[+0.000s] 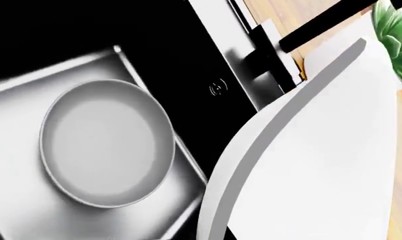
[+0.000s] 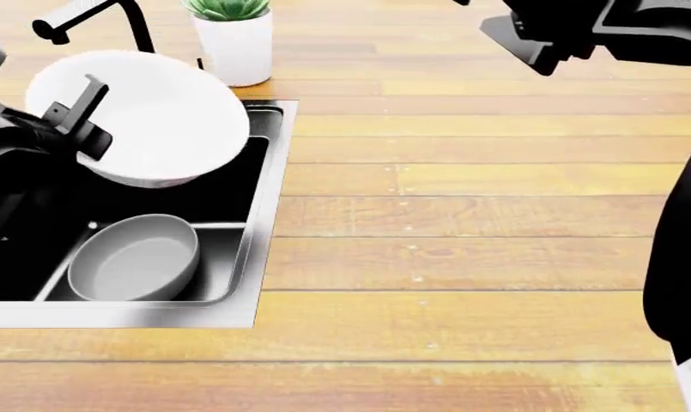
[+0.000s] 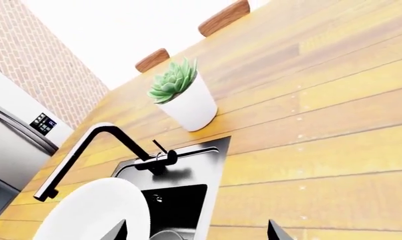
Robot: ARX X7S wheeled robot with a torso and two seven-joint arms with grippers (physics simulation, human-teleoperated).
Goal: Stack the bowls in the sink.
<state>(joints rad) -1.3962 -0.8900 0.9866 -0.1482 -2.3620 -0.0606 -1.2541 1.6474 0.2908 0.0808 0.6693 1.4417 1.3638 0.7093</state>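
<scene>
Head view, glossy white bowl, matte grey bowl in sink

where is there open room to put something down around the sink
The wooden counter right of the sink is bare from the plant pot down to the near edge. The basin is crowded: the grey bowl fills its near part, and the left gripper holds the white bowl over the rest, near the faucet.
</scene>
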